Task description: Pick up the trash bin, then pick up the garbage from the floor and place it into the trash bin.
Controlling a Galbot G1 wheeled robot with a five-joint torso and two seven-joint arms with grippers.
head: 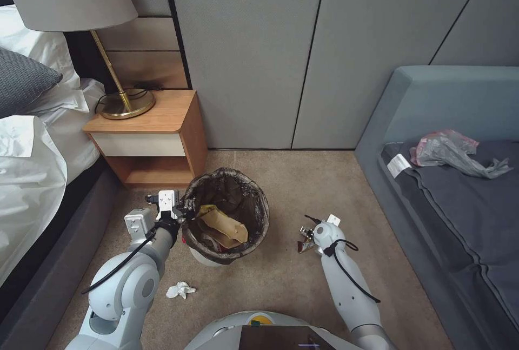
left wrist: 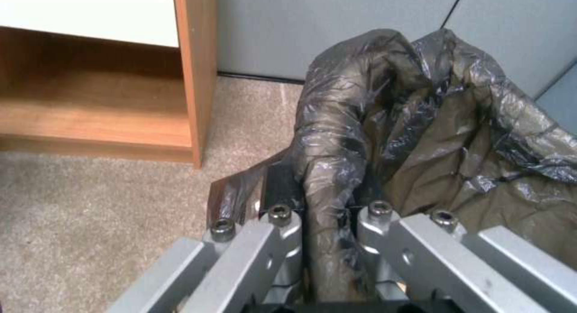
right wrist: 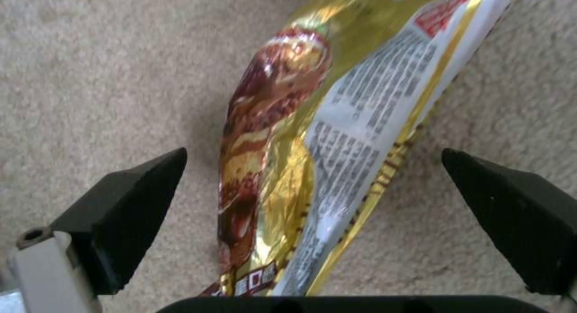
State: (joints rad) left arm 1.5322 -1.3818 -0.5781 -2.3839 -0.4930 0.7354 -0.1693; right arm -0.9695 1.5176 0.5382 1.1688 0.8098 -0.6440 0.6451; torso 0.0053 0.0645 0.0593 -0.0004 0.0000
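Note:
The trash bin (head: 254, 198), white with a dark liner, is beside the nightstand; a tan paper bag (head: 224, 226) and a yellow wrapper lie inside. My left gripper (head: 183, 218) is shut on the bin's lined rim (left wrist: 327, 168), one finger on each side of it. A gold, red and white snack wrapper (right wrist: 300, 137) lies on the carpet right of the bin. My right gripper (right wrist: 313, 156) is low over it and open, its black fingertips (right wrist: 135, 200) straddling the wrapper (head: 304, 243). A white tissue wad (head: 180, 289) lies on the floor near my left arm.
A wooden nightstand (head: 162, 139) with a brass lamp (head: 121, 98) stands just behind the bin. A bed (head: 32, 166) runs along the left. A grey sofa (head: 465, 198) with a crumpled plastic bag (head: 451, 152) fills the right. Padded wall panels close the back.

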